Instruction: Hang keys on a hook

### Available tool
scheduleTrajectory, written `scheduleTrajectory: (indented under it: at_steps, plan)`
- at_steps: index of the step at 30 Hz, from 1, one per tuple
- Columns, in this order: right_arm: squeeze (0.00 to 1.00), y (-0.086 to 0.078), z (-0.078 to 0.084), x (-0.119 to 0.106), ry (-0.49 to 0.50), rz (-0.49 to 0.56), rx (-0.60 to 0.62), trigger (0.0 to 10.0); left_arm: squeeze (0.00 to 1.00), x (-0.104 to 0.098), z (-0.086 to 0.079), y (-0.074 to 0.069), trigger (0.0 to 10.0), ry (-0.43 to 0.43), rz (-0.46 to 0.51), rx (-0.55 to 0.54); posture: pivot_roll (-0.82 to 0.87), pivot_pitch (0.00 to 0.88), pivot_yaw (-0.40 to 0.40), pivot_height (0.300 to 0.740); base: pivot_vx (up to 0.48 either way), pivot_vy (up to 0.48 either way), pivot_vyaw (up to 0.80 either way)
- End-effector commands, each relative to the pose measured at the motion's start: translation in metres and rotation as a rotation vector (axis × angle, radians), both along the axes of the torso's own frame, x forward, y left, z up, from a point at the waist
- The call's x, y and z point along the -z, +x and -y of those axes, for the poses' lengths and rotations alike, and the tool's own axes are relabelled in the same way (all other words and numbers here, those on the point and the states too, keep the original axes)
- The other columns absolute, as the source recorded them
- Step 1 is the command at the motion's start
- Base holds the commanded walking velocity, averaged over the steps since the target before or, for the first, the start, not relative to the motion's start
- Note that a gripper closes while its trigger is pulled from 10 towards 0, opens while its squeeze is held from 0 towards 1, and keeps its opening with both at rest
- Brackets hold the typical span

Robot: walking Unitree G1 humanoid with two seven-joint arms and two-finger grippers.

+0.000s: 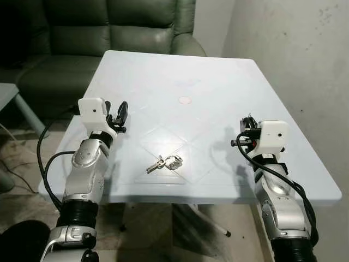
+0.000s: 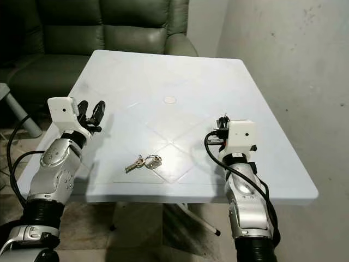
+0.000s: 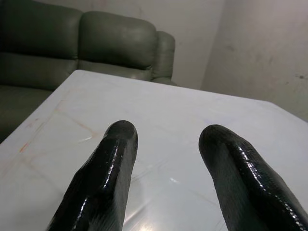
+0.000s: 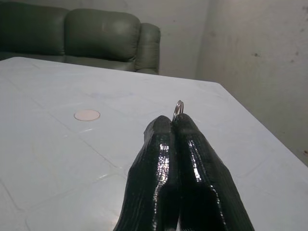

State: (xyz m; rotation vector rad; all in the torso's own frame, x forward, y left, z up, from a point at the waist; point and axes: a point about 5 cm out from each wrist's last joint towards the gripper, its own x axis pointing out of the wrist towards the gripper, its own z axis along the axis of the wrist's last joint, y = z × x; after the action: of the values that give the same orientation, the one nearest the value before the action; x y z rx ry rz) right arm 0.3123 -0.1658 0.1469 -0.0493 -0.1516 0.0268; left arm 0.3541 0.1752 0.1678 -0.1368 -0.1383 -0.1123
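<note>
scene: white table across the middle of the head views, a dark green sofa at the upper left, a bare grey wall at the right.
keys: a small bunch of keys with a ring lies flat on the table, lower centre of the frame, between the two arms and touched by neither.
left gripper: left gripper hovers over the table at the left of the frame, its two black fingers spread apart with nothing between them.
right gripper: right gripper sits at the right of the frame, fingers pressed together around a small metal ring that pokes out above the tips.
hook: none can be made out.
step: judged early; the bunch is not yet picked up.
next move: likely a turn to the right, away from the bunch, carrying the ring in the right gripper.
containers: none; a small round pale mark sits on the tabletop.
</note>
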Motion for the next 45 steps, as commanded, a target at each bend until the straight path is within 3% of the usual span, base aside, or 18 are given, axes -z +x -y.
scheduleTrajectory:
  at_steps: [1, 7, 11, 31, 45]
  plan:
    - [0.0, 0.003, -0.003, -0.003, -0.006, -0.001, -0.014, 10.0, 0.0, -0.001, 0.002, 0.002, 10.0, -0.004, 0.006, 0.001, -0.12, 0.0, -0.023, 0.724, 0.0, 0.274, -0.72]
    - [0.0, 0.004, -0.002, -0.002, -0.018, -0.008, -0.022, 10.0, 0.0, 0.001, 0.002, 0.002, 10.0, -0.023, 0.002, -0.018, -0.12, 0.0, -0.035, 0.724, 0.0, 0.466, -0.72]
    - [0.0, 0.003, -0.002, -0.003, -0.024, -0.009, -0.028, 10.0, 0.0, 0.001, 0.006, 0.001, 10.0, 0.007, 0.005, -0.018, -0.12, 0.0, -0.037, 0.724, 0.0, 0.0, -0.72]
    - [0.0, 0.0, 0.0, 0.0, -0.032, -0.022, -0.031, 10.0, 0.0, 0.005, 0.017, 0.001, 10.0, -0.02, -0.019, 0.024, -0.13, 0.0, -0.039, 0.724, 0.0, 0.0, -0.72]
    - [0.0, -0.001, 0.002, 0.001, -0.043, -0.022, -0.026, 10.0, 0.0, -0.007, 0.027, -0.002, 10.0, -0.007, 0.073, 0.066, -0.13, 0.0, -0.035, 0.724, 0.0, 0.0, -0.72]
